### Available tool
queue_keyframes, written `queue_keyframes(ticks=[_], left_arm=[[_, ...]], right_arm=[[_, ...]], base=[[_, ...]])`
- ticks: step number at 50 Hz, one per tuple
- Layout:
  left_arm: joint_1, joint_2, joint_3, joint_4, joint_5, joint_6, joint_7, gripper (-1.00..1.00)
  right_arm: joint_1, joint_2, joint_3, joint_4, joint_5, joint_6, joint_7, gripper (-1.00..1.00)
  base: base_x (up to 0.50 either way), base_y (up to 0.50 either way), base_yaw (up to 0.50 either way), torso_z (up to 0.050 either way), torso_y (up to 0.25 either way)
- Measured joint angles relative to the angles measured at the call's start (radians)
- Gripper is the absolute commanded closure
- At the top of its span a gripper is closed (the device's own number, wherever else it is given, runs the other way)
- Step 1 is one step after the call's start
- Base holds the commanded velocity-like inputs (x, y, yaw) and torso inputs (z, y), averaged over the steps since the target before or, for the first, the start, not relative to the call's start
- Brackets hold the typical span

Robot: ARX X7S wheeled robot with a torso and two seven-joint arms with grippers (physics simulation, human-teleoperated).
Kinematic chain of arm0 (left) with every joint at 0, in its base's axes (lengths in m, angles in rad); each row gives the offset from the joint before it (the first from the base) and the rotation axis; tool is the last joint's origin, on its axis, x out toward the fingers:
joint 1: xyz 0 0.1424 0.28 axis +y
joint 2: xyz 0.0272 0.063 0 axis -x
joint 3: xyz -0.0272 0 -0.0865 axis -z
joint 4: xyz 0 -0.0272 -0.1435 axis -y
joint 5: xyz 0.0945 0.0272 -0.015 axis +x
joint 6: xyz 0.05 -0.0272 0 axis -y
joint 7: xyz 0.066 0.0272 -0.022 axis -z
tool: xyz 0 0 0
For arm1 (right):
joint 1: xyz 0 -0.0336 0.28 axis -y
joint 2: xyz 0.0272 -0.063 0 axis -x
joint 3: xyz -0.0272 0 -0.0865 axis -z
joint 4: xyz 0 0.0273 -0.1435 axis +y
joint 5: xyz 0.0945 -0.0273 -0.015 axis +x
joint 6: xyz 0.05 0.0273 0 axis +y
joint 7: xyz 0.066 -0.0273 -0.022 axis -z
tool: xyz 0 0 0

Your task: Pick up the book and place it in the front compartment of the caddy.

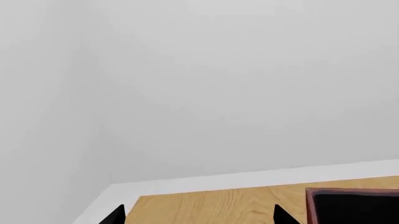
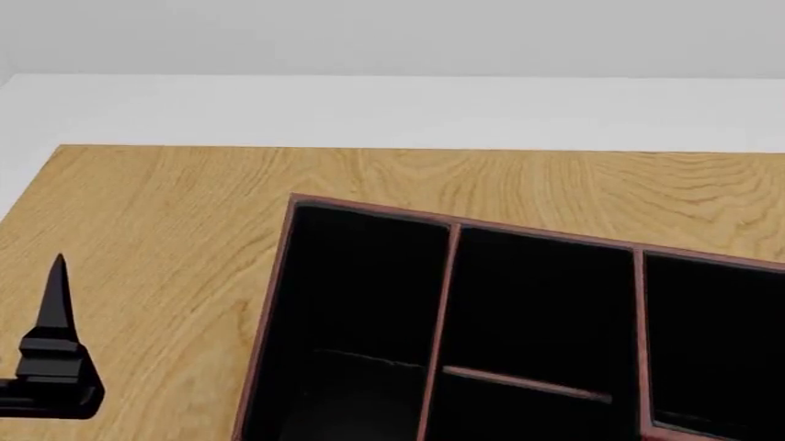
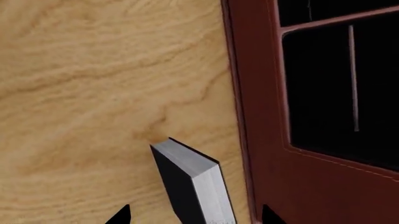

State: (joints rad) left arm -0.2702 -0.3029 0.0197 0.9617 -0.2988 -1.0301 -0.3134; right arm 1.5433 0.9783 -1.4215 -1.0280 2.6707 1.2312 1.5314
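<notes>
In the right wrist view the book point(image 3: 190, 179), black with white page edges, stands on the wooden table point(image 3: 81, 93) just outside the caddy's reddish-brown outer wall point(image 3: 259, 116). My right gripper point(image 3: 194, 215) is open, its two fingertips astride the book with a gap on each side. The head view shows the caddy point(image 2: 451, 276) with its black-lined compartments, all empty as far as I can see. The book and right gripper are out of the head view. My left gripper point(image 1: 201, 215) is open and empty, left of the caddy; one of its fingers point(image 2: 57, 303) shows in the head view.
The table's far edge point(image 2: 368, 147) meets a white floor and grey wall. In the left wrist view a corner of the caddy point(image 1: 349, 193) shows near the table's far corner point(image 1: 140, 198). Bare wood lies left of the caddy point(image 2: 160, 239).
</notes>
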Motion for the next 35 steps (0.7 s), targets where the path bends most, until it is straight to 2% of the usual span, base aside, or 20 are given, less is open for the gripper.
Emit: queue_keyframes(ticks=[15,35], left_arm=[[0.008,-0.005,0.015,-0.007,-0.001,0.013,-0.011,-1.00],[0.010,-0.012,0.027,-0.007,-0.006,0.015,-0.025,-1.00]], right_arm=[[-0.054,0.066,0.001,0.074,-0.097,0.103,-0.081,-1.00],[-0.099,0.103,0.053,0.157,-0.206,0.204,-0.203,-1.00]], base=[[0.00,0.00,0.00,0.000,0.000],[0.00,0.00,0.00,0.000,0.000]])
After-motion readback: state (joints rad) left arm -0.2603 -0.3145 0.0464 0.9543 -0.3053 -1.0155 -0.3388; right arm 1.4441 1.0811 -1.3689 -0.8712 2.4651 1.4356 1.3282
